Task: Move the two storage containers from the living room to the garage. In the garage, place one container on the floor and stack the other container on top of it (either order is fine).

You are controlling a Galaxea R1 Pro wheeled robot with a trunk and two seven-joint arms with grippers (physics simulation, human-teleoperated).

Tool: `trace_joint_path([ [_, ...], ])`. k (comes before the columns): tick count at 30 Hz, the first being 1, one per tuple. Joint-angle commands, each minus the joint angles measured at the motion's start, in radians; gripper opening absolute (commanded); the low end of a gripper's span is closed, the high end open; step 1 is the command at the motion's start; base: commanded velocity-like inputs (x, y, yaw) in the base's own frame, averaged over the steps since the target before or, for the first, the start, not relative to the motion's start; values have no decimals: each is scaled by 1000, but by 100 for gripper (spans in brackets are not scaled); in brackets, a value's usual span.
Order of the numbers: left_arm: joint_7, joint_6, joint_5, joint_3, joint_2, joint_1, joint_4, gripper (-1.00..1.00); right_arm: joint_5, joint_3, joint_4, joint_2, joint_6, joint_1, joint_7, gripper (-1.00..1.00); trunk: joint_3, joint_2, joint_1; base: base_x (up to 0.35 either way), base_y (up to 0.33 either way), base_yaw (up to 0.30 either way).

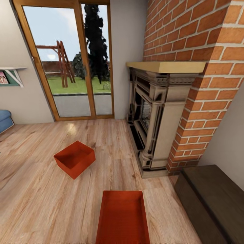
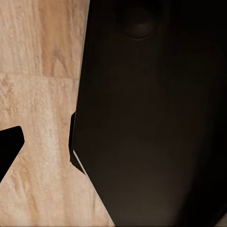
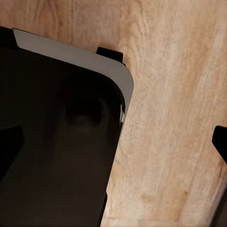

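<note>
Nearest the robot, one of the two storage containers [image 1: 123, 218] lies flat on the light wood-plank floor [image 1: 40, 203], open side up, its long side running away from the robot and its near end cut off by the lower edge of the head view. Just to its right stands the end of a long dark low bench [image 1: 213, 200], set along the pale wall.

The arms themselves cannot be seen from the head. In the left wrist view, a big black rounded body [image 2: 151, 118] covers most of the picture with plank floor [image 2: 42, 94] beside it; a small dark tip [image 2: 8, 144] juts in at the edge, but whether the left gripper's jaws are wide or narrow I cannot tell. The right wrist view is much the same: a black body with a pale grey rim [image 3: 56, 142] over wooden planks [image 3: 175, 118], a dark sliver [image 3: 220, 139] at the edge, and again no way of telling how the right gripper stands. Neither wrist view shows a container, so neither box can be placed against the grippers.

Farther off and to the left sits the second container [image 1: 75, 159], turned corner-on to the robot, well apart from the first and resting on the same planks.

Beyond, to the right, rises the red-brick fireplace [image 1: 189, 37] with its carved surround [image 1: 152, 115] and pale wooden mantel [image 1: 166, 66]. At the back, a glass door in an orange-wood frame [image 1: 83, 61] looks out on grass, a dark tree and a wooden play frame. At far left are a small wall shelf [image 1: 12, 74] and a bit of blue seat [image 1: 5, 119].
</note>
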Motion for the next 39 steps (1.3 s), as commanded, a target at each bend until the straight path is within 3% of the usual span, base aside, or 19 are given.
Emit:
trace_joint_path([
  [1,1,-1,6,0,0,0,-1,100,-10,8,3,1,-6,-1,3,100,-2,0,0,0,0,0],
  [39,1,-3,7,1,0,0,-8,100,-10,8,3,1,-7,-1,3,100,-64,0,0,0,0,0],
])
